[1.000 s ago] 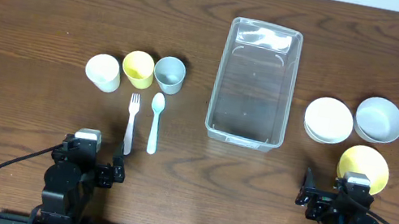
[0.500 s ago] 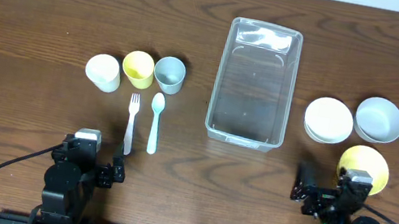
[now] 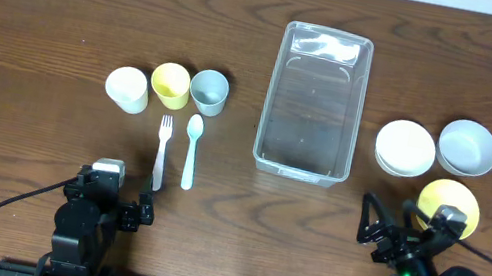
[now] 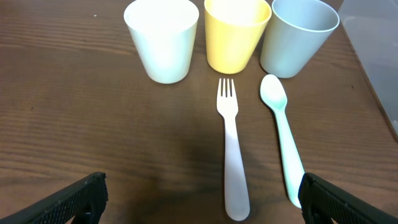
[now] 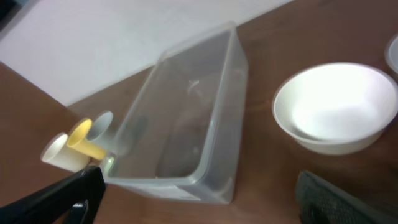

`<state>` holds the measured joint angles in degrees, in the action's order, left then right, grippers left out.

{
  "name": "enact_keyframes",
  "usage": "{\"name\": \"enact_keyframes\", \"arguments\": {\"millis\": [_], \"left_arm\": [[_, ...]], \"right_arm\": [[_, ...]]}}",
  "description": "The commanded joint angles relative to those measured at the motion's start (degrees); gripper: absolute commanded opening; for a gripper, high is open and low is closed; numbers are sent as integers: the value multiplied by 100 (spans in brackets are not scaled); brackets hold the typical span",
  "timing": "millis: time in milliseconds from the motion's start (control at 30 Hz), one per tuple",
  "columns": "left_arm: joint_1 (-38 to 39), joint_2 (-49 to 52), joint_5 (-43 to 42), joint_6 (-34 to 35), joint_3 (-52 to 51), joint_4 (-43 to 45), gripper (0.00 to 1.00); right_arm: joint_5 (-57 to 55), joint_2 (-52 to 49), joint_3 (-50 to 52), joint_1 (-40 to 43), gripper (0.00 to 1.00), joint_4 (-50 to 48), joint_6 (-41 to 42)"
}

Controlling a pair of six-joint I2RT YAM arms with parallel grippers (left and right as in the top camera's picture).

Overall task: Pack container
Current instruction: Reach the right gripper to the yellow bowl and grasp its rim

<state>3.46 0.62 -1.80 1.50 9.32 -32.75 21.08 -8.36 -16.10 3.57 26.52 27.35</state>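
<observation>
The clear plastic container (image 3: pixel 313 102) stands empty at the table's middle; in the right wrist view (image 5: pixel 186 134) it lies ahead and left. My left gripper (image 3: pixel 113 198) rests open and empty at the front left. In the left wrist view (image 4: pixel 202 193) its fingers straddle the handles of a white fork (image 4: pixel 231 155) and a pale spoon (image 4: pixel 283 137). My right gripper (image 3: pixel 387 226) is open and empty at the front right, angled towards the container's near corner, as the right wrist view (image 5: pixel 199 190) shows.
White (image 3: pixel 127 90), yellow (image 3: pixel 171 85) and grey (image 3: pixel 208 92) cups stand left of the container, with the fork (image 3: pixel 161 152) and spoon (image 3: pixel 191 151) in front of them. White (image 3: pixel 405 148), grey (image 3: pixel 468 148) and yellow (image 3: pixel 449 199) bowls sit to the right.
My right arm has turned left and its gripper has moved forward towards the container's near right corner. The left arm and all objects have stayed still.
</observation>
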Motion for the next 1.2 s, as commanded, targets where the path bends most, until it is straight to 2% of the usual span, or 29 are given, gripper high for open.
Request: {"name": "enact_keyframes", "arguments": {"millis": [0,100,200,300,433,733,800,1000,1167], "left_arm": [[-28,-39,-59,9,-70,24,98],[-28,-39,-59,7,-70,24,98],[-28,-39,-57,7,-70,24,98],[-28,-39,-57,7,-70,24,98],[-28,-39,-59,7,-70,24,98],[-28,-39,-59,7,-70,24,98],[-28,-39,-59,7,-70,24,98],[-28,-39,-59,7,-70,24,98],[-28,-39,-57,7,-70,24,98]], "right_arm": [[-542,-911,-1064,-11,99,409,-817],[-1388,-2129,-2306,-11,99,1364,-1353],[-2363,-3512,-3687,2,99,2352,-1473],[-2542,-4656,-4723,175,99,3064,-1615],[-2540,-5974,-5523,647,99,3418,-1633],[-2533,-7871,-5724,1954,99,3567,-1408],[-2514,-8166,-5724,2149,93,3639,-1403],[-2791,-8769,-5628,2304,87,3757,-1069],[-3158,-8915,-5167,2304,83,3571,-614]]}}
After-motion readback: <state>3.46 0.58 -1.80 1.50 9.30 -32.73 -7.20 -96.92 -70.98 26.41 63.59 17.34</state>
